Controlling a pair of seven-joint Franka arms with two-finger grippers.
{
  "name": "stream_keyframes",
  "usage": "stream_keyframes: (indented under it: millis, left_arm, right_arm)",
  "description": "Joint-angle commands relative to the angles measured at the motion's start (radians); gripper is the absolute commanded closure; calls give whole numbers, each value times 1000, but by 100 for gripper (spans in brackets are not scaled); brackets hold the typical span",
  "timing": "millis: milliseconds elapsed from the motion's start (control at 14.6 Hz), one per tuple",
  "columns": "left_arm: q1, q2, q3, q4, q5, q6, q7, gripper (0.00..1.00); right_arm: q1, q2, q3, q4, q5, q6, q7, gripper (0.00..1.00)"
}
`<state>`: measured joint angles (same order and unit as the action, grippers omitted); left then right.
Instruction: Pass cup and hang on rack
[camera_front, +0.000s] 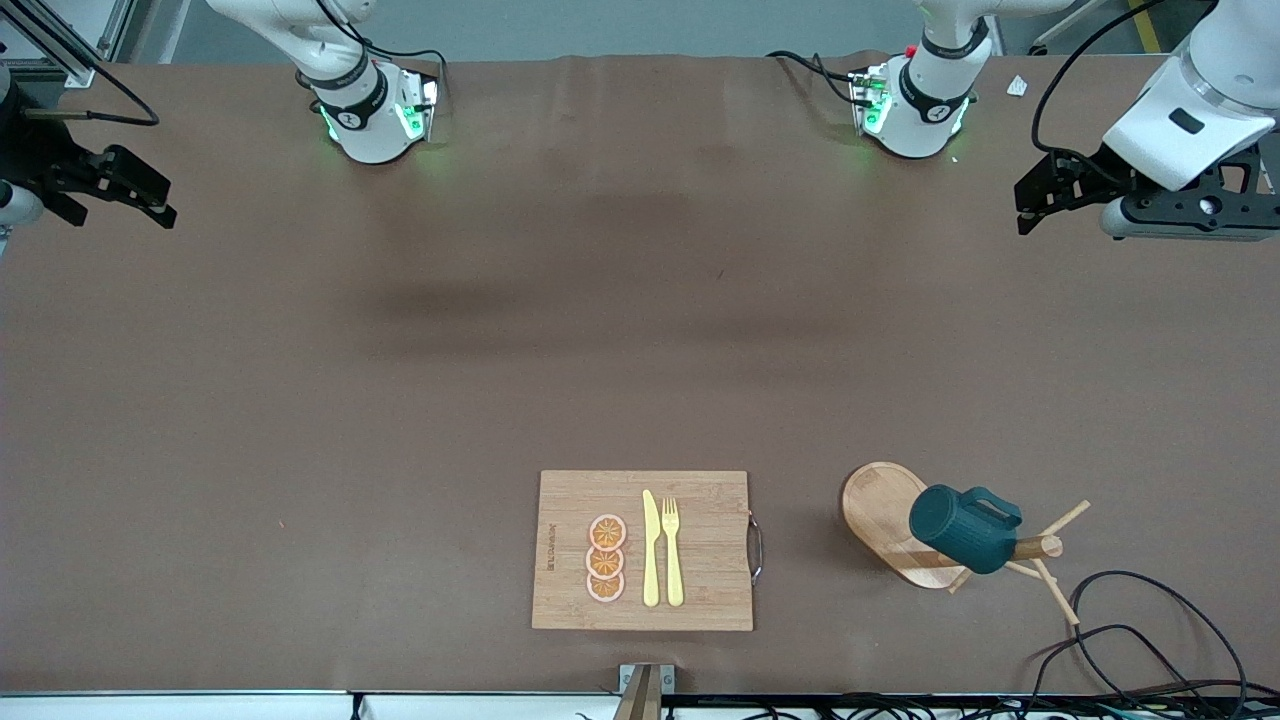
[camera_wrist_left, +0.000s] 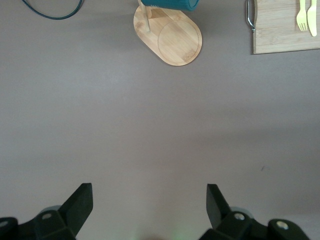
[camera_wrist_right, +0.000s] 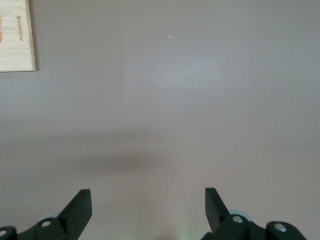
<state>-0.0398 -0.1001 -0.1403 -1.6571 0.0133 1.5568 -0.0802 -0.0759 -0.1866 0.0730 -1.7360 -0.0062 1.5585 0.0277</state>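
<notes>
the cup (camera_front: 962, 527) hung by its handle on a peg of the rack (camera_front: 885, 512), which stood on the bench (camera_front: 400, 400) toward the left arm's end, beside the cutting board (camera_front: 700, 560) with its knife, fork and orange slices. the left gripper (camera_front: 1040, 195) and right gripper (camera_front: 125, 190) both stood spread wide and empty, up over the bench's ends, waiting. by the look of it the hanging was done; the next move called for nothing more than keeping clear.
</notes>
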Motion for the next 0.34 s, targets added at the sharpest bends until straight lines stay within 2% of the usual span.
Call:
stream_keyframes:
  millis: [0, 273]
  left_arm:
    - [20, -15, -5, -12, 11, 16, 17, 0]
    - [18, 0, 2, 8, 16, 9, 17, 0]
  right_arm:
    - [-1, 9, 2, 19, 0, -11, -14, 0]
    - [-1, 9, 2, 19, 2, -12, -8, 0]
